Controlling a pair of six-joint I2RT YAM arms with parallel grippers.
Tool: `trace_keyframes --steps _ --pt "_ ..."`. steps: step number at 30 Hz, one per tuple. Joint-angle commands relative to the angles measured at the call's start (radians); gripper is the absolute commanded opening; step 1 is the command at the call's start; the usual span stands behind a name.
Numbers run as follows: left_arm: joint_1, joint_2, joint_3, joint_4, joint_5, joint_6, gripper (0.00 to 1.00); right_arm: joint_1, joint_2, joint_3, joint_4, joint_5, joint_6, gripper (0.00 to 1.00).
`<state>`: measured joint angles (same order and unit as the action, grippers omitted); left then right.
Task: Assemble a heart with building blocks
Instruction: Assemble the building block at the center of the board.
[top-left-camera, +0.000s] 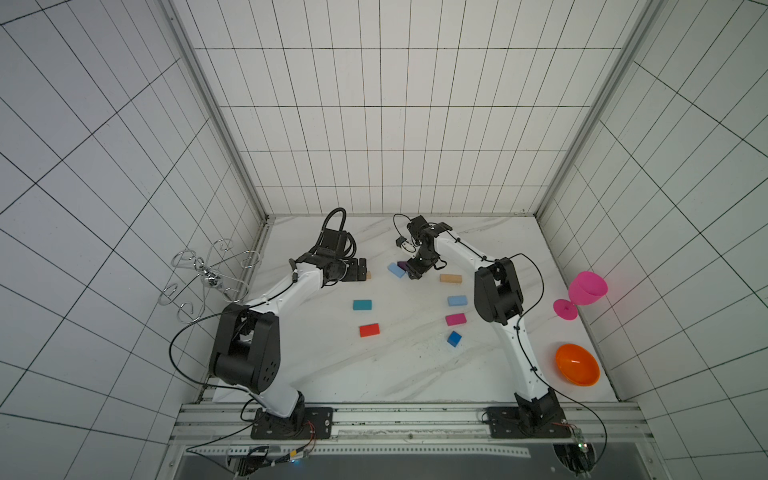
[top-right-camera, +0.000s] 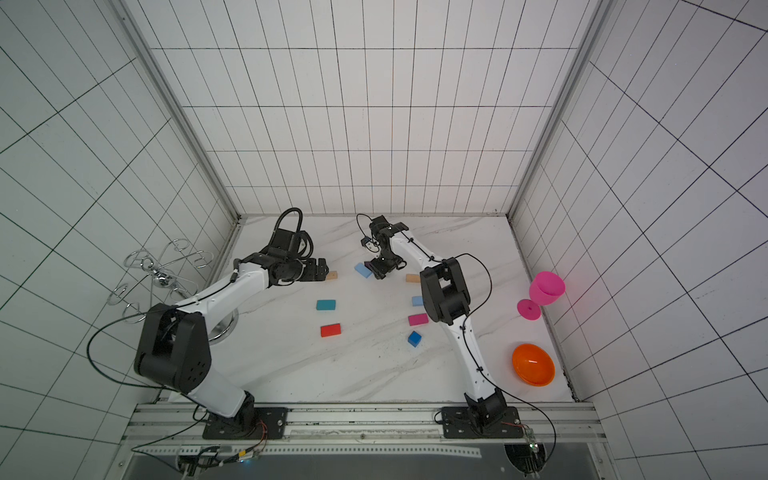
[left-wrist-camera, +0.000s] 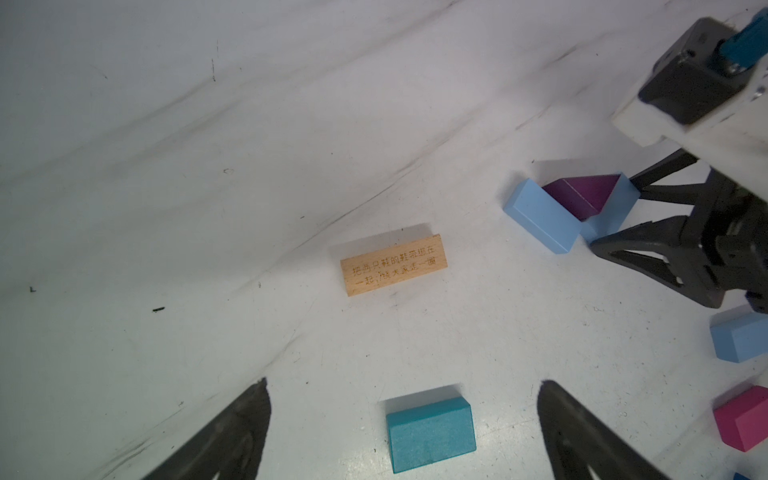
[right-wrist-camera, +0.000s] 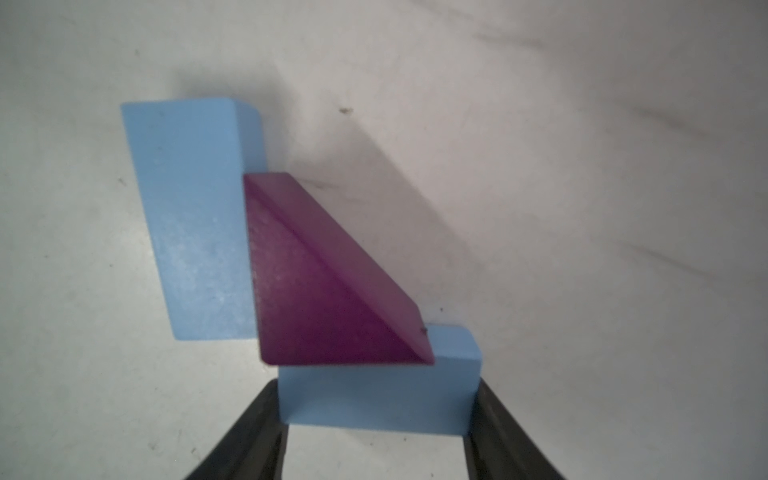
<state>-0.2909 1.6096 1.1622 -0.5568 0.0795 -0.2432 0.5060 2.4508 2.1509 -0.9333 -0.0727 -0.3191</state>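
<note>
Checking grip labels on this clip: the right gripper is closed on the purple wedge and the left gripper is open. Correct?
No: the right wrist view shows the right gripper closed on a light blue brick; the purple wedge only lies against it. The left gripper is open.

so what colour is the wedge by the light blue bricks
The wedge is purple, clearest in the right wrist view.

A robotics lab test cell: white gridded walls (top-left-camera: 395, 124), aluminium mounting rail (top-left-camera: 415, 419), marble-look tabletop (top-left-camera: 332, 374).
</note>
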Motion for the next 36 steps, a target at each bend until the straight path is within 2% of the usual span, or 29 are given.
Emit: trace_keyframes --steps 1,9,10,14,26,33,36 --pt "0.002 -0.002 -0.008 0.021 -0.004 0.007 0.98 0.007 0.043 0.018 -0.004 0.035 0.009 0.56" --pt "0.002 -0.002 -0.01 0.021 -0.001 0.006 0.98 0.003 0.037 0.015 -0.011 0.041 0.008 0.6" --pt "0.002 -0.002 -0.01 0.021 0.001 0.007 0.98 0.002 0.036 0.016 -0.02 0.038 0.008 0.66" --pt "0.002 -0.003 -0.012 0.021 0.004 0.006 0.98 -0.004 0.025 0.003 -0.035 0.007 0.008 1.0" --pt "0.001 -0.001 0.016 -0.007 -0.005 0.013 0.98 -0.037 -0.079 -0.046 -0.044 -0.106 -0.006 0.99" --pt "0.002 0.012 0.053 -0.024 -0.031 -0.028 0.98 -0.075 -0.25 -0.134 -0.043 -0.242 0.037 0.99" --pt "0.004 0.05 0.102 -0.053 -0.046 -0.067 0.98 -0.127 -0.338 -0.2 -0.02 -0.227 0.083 0.99"
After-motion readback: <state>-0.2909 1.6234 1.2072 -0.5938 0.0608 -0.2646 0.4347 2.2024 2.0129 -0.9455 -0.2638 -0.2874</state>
